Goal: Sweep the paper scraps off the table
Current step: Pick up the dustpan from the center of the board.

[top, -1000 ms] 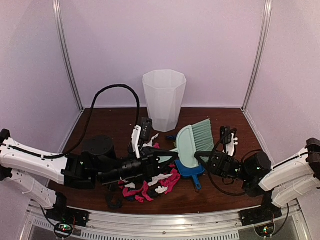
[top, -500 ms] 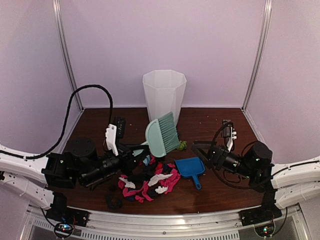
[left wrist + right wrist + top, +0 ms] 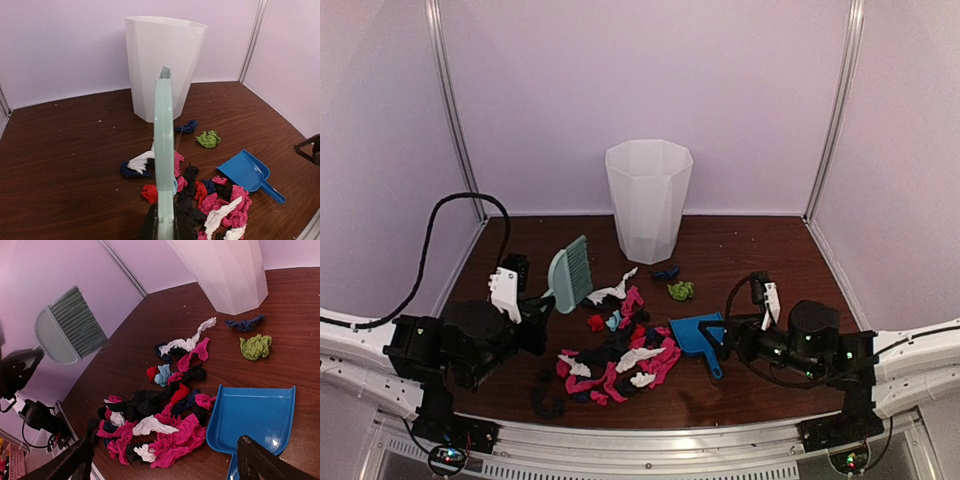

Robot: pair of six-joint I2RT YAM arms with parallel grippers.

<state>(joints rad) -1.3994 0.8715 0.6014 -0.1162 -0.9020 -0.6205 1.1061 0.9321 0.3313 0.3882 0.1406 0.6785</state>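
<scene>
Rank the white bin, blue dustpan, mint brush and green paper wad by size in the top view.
1. white bin
2. mint brush and blue dustpan, about alike
3. green paper wad

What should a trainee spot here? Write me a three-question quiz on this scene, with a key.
1. Fill in: at the back of the table, behind the paper scraps, stands the ___.
2. True or false: the right pincer is clamped on the blue dustpan.
3. What does the left pincer hold? A the dustpan; B the mint-green brush; C paper scraps.

Key: 1 the white bin. 2 false: that pincer is open and the dustpan lies on the table. 3 B.
</scene>
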